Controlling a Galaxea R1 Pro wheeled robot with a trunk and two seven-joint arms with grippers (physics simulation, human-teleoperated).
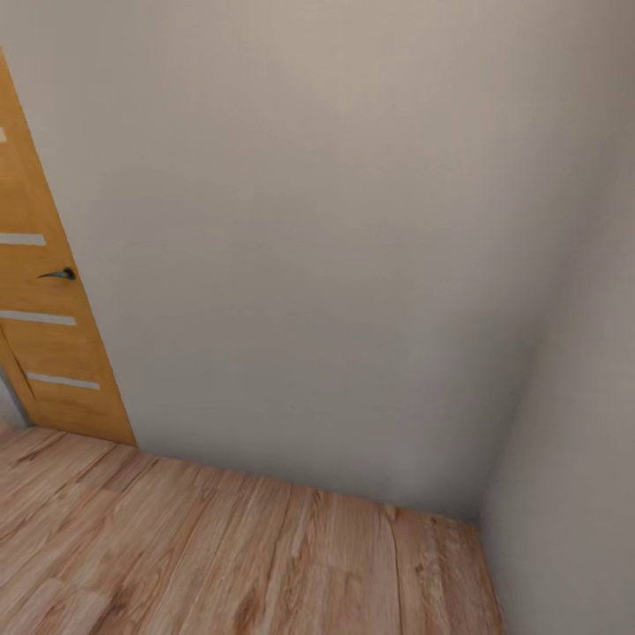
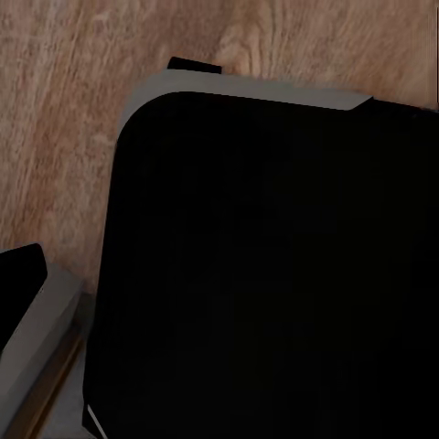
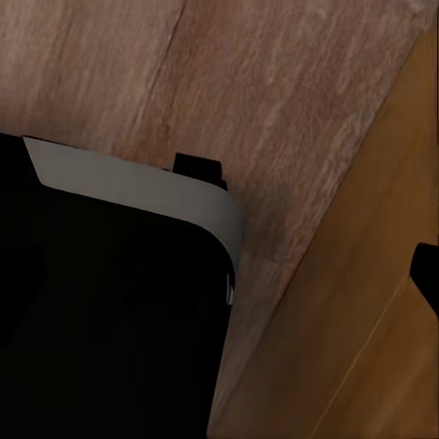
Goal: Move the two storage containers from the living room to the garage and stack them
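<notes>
the head view looks into a room corner: a plain pale wall (image 1: pixel 300 229) meets a second wall (image 1: pixel 573 494) at the right, and light wood plank floor (image 1: pixel 229 556) runs along the bottom. at the far left stands an orange-wood door (image 1: pixel 44 353) with pale stripes and a dark handle (image 1: pixel 60 275), reaching down to the planks. no arm appears in this view. in the left wrist view a large black body with a grey rounded edge (image 2: pixel 238 91), part of the robot, sits over wood planks (image 2: pixel 82 119); a small black tab (image 2: pixel 194 65) pokes out just past that edge, and another black and grey part (image 2: pixel 27 311) lies to the side of it. the left claw cannot be made out here, so whether it is open or closed cannot be told. in the right wrist view a similar black body with a grey curved edge (image 3: pixel 137 183) and a small black tab (image 3: pixel 198 168) lies over the planks (image 3: pixel 256 82), with an orange-wood surface (image 3: pixel 366 347) close beside it and a dark piece (image 3: pixel 426 270) against that surface at the frame edge. the right claw's state cannot be told either. the containers appear in none of the three views, so their place relative to either claw cannot be given.
</notes>
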